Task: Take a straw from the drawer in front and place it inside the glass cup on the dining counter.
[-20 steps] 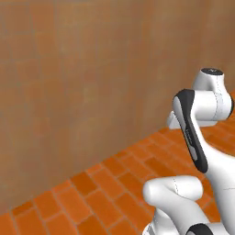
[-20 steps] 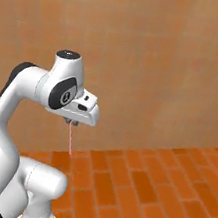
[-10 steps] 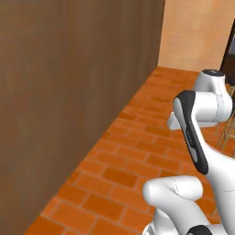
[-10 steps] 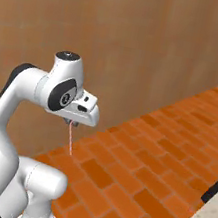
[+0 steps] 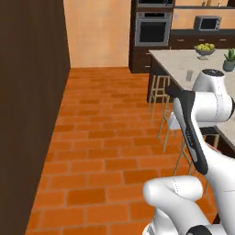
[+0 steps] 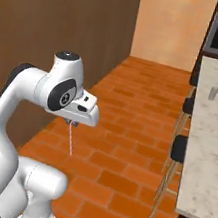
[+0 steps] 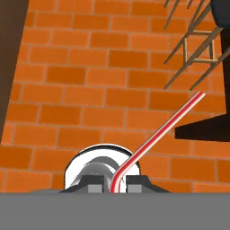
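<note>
**K:** Pinkish-red straw [image 7: 157, 137] is pinched between the two fingertips [image 7: 95, 185], which are closed tight on its upper end. It bends right at the pinch and runs out ahead of the tips at a slant, free end over the brick floor [image 7: 81, 76]. In the right base view it hangs straight down below the gripper [image 6: 73, 123].

**M:** So pickup is done. Where's the target?

**K:** Glass cup [image 6: 213, 93] stands well ahead of the fingers and off to the side, on the beige marble dining counter [image 6: 210, 149]. Stools [image 6: 176, 158] line the near edge of it, between the gripper and the cup.

**M:** Then this is the carry leg. My read: hold the pinch firm, don't let the stick rotate in the pads.

**K:** Agreed. Grip is at one end, so the long free end will swing. Keep the wrist quiet while the base drives.

**M:** Clearance?

**K:** Free tip hangs lower than the fingers. Raise the hand above counter height before reaching over the edge, or the tip could clip the stools or the slab.

**M:** And the drop?

**K:** Bring the free end over the cup mouth first, stick near upright, lower until the tip is inside the rim, then part the fingers. Cup looks light; a side nudge could tip it.
</note>
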